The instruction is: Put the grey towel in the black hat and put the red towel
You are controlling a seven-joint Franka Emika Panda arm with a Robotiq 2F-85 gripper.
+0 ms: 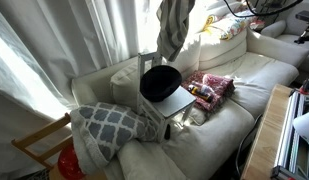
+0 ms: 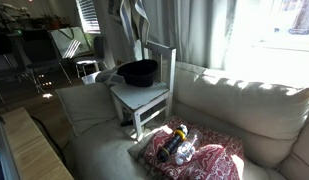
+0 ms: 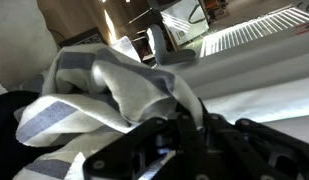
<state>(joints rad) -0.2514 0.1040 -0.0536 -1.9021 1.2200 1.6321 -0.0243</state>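
Towel of grey striped cloth (image 1: 175,25) is gripped in the pincer (image 3: 184,132), hung at 12 o'clock of the round black hat (image 1: 161,80) (red patterned towel (image 1: 211,87) at 3 o'clock).

2 exterior views overlook the sofa (image 1: 219,125) from opposite ends (wrist: close-up).

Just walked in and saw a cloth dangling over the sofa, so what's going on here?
The robot's gripper holds the grey towel up in the air, above the black hat, which sits on a small white chair on the sofa. The towel is not in the hat yet. The red towel lies on the sofa beside the chair.
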